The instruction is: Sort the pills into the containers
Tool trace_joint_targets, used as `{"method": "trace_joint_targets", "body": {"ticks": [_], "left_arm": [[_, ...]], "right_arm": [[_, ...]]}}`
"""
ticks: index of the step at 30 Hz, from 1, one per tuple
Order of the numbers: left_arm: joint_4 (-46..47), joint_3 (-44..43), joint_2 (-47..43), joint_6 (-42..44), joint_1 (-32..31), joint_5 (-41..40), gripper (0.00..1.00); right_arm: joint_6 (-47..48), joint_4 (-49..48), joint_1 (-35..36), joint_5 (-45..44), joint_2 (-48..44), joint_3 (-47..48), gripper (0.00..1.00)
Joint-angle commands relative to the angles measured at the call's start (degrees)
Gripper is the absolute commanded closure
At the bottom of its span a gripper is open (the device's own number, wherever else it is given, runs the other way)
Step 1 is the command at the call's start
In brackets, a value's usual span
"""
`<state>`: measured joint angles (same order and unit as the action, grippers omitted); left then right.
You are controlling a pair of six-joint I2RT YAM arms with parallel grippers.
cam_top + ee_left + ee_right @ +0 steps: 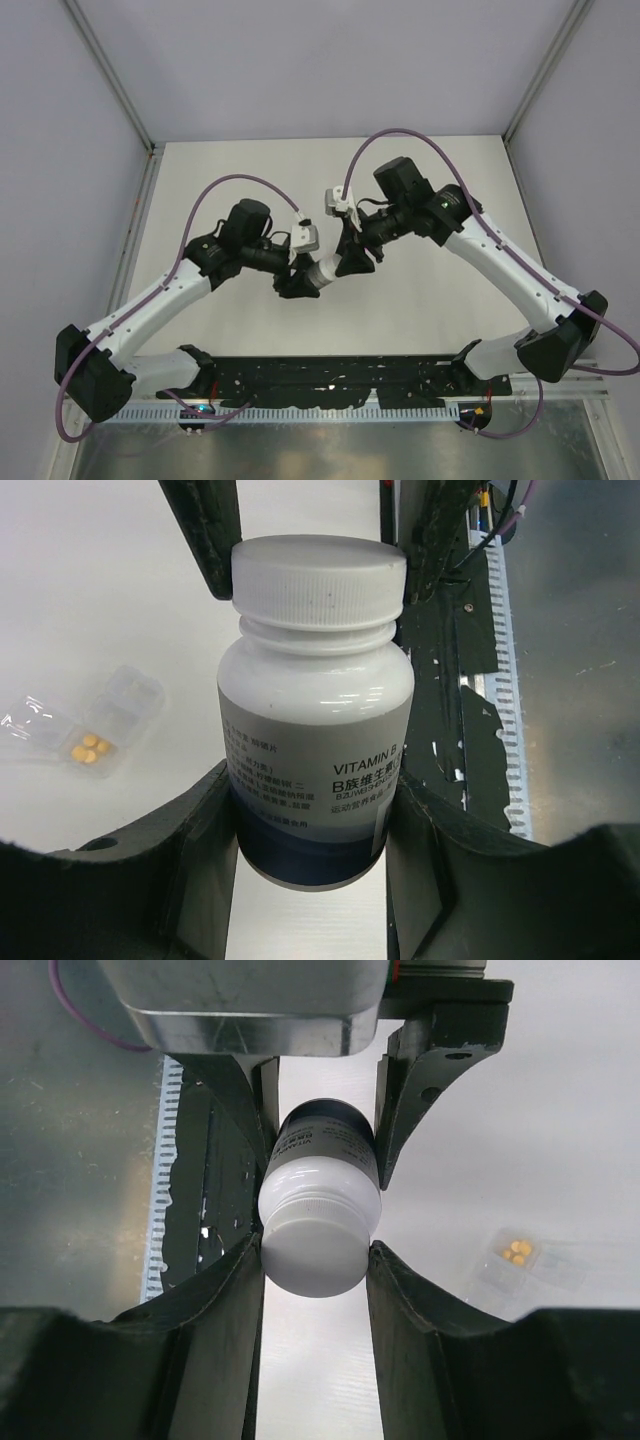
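Bottle [315,680] between left pincer [312,780], right pincer [315,1245]

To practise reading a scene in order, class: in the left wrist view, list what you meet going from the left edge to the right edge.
A clear packet holding the orange pills → white-capped bottle → black perforated plate → grey metal surface.

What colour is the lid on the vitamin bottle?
White. The lid shows best in the left wrist view.
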<state>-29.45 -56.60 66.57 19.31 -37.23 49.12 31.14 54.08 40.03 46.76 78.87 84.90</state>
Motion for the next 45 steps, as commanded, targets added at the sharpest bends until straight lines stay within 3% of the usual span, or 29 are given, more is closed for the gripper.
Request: {"method": "trace_joint_targets", "body": {"ticks": [1, 19, 26, 34, 40, 45], "left_arm": [[6.5, 0.2, -1.4, -2.3, 0.0, -3.3, 1.0], [13.4, 1.8, -1.3, -6.6, -2.1, -22.9, 1.0], [14.5, 2.0, -0.6, -7.3, -3.5, -31.6, 1.0], [14.7, 2.9, 0.0, -6.9, -3.7, -32.1, 1.0], [14.7, 3.2, 0.4, -6.7, -3.7, -31.2, 1.0], [14.8, 3.6, 0.2, -6.7, -3.7, -31.1, 1.0]], "right_arm": [[-3.4, -2.5, -0.4, 4.0, 1.6, 1.3, 0.83], [-15.9, -6.4, -5.8, 11.8, 13.1, 3.7, 0.84], [-21.0, -8.9, -7.0, 13.6, 16.9, 3.9, 0.79], [-22.4, -9.9, -8.8, 14.1, 17.7, 3.9, 0.6], [-21.6, -9.9, -9.8, 13.1, 15.8, 3.1, 0.38], [-20.8, -9.9, -10.4, 12.5, 13.8, 2.3, 0.3]]}}
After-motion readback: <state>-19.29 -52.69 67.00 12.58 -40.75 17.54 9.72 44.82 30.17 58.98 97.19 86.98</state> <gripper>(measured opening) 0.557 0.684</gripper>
